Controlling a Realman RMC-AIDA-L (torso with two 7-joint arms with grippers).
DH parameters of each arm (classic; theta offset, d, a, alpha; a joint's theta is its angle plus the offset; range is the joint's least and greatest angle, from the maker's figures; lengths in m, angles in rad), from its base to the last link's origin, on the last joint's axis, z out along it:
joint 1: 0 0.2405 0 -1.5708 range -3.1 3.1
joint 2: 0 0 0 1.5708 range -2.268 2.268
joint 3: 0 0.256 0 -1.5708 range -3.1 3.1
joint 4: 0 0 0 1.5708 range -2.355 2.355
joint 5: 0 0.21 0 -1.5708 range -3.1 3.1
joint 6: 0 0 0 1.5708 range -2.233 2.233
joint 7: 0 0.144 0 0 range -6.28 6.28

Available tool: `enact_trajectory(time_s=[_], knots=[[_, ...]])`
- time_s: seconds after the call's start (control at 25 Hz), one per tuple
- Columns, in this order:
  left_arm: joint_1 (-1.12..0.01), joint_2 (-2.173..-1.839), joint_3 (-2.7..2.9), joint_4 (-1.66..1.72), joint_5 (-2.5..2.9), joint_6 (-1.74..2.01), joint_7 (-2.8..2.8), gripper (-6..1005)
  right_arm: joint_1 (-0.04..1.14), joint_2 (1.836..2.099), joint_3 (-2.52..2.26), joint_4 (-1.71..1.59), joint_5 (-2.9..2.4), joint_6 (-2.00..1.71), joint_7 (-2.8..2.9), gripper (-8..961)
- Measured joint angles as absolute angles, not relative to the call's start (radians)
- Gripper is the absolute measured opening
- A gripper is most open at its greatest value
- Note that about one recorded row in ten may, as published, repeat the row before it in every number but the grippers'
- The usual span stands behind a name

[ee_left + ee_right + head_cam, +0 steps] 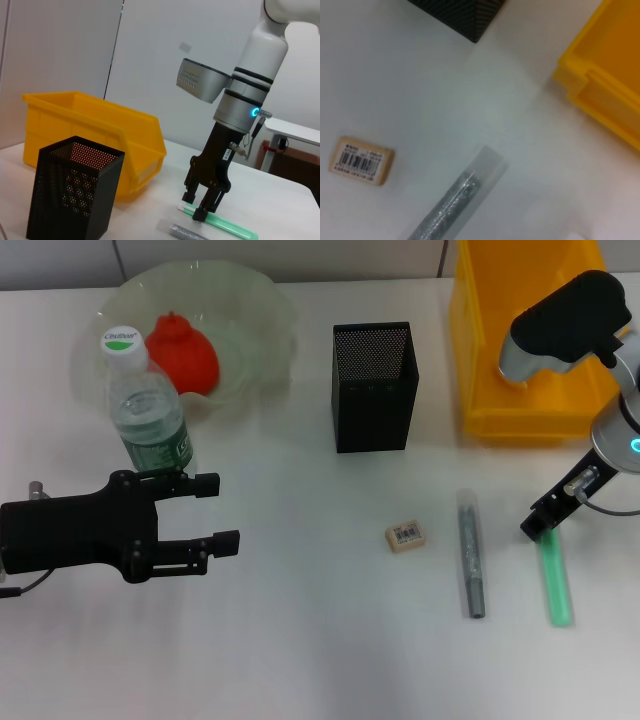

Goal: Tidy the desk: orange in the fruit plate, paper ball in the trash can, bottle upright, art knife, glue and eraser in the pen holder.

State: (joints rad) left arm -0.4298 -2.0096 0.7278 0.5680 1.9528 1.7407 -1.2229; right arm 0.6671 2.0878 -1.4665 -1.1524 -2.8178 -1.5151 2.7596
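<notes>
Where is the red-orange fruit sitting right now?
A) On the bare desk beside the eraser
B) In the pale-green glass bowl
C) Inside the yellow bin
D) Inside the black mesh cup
B: the head view shows the orange resting inside the fruit plate at the back of the desk, just behind the upright bottle.

Behind, at left: wavy-rimmed pale-green glass fruit plate [265, 315] holding lumpy red-orange orange [183, 352]; upright clear plastic bottle [148, 412] just before it. Centre: black mesh pen holder [373, 388]; bright-yellow plastic trash can [510, 390] to its right. Nearer, left to right: beige block eraser [406, 537], grey metallic rod [471, 555], mint-green glue stick [555, 585].
</notes>
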Motion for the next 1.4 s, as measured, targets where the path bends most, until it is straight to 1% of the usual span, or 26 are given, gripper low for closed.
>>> enact_trajectory(time_s=[0.04, 0.24, 0.48, 0.76, 0.88, 0.92, 1.04, 1.08, 1.2, 1.24, 1.28, 1.32, 1.4], knots=[[-0.43, -2.01, 0.728, 0.567, 1.953, 1.741, -1.223, 792, 0.667, 2.088, -1.467, -1.15, -2.818, -1.511, 2.759, 663], [-0.431, -2.01, 0.727, 0.567, 1.953, 1.738, -1.223, 792, 0.658, 2.087, -1.464, -1.154, -2.786, -1.503, 2.73, 427], [-0.43, -2.009, 0.722, 0.569, 1.953, 1.732, -1.223, 792, 0.649, 2.083, -1.447, -1.166, -2.76, -1.512, 2.694, 187], [-0.43, -2.008, 0.72, 0.569, 1.953, 1.732, -1.225, 793, 0.643, 2.082, -1.381, -1.198, -2.747, -1.557, 2.65, 161], [-0.428, -2.007, 0.72, 0.57, 1.951, 1.743, -1.228, 793, 0.614, 2.08, -1.21, -1.324, -2.681, -1.645, 2.582, 150], [-0.428, -2.007, 0.72, 0.57, 1.951, 1.743, -1.228, 793, 0.614, 2.08, -1.21, -1.324, -2.681, -1.645, 2.582, 150], [-0.426, -2.005, 0.721, 0.571, 1.947, 1.756, -1.229, 793, 0.609, 2.073, -1.013, -1.365, -2.584, -1.712, 2.509, 149], [-0.423, -2.005, 0.721, 0.571, 1.946, 1.763, -1.229, 793, 0.611, 2.066, -0.946, -1.358, -2.54, -1.731, 2.479, 149], [-0.423, -2.004, 0.72, 0.571, 1.945, 1.767, -1.23, 792, 0.611, 2.035, -0.759, -1.271, -2.361, -1.758, 2.392, 150], [-0.422, -2.004, 0.72, 0.57, 1.945, 1.769, -1.23, 792, 0.608, 2.023, -0.705, -1.215, -2.283, -1.757, 2.359, 150], [-0.422, -2.004, 0.72, 0.57, 1.945, 1.773, -1.23, 792, 0.604, 2.001, -0.623, -1.093, -2.142, -1.738, 2.29, 150], [-0.422, -2.004, 0.72, 0.57, 1.945, 1.773, -1.23, 792, 0.604, 2.001, -0.623, -1.093, -2.142, -1.738, 2.29, 150], [-0.421, -2.006, 0.72, 0.57, 1.944, 1.776, -1.23, 792, 0.602, 1.981, -0.541, -0.922, -1.986, -1.697, 2.173, 149]])
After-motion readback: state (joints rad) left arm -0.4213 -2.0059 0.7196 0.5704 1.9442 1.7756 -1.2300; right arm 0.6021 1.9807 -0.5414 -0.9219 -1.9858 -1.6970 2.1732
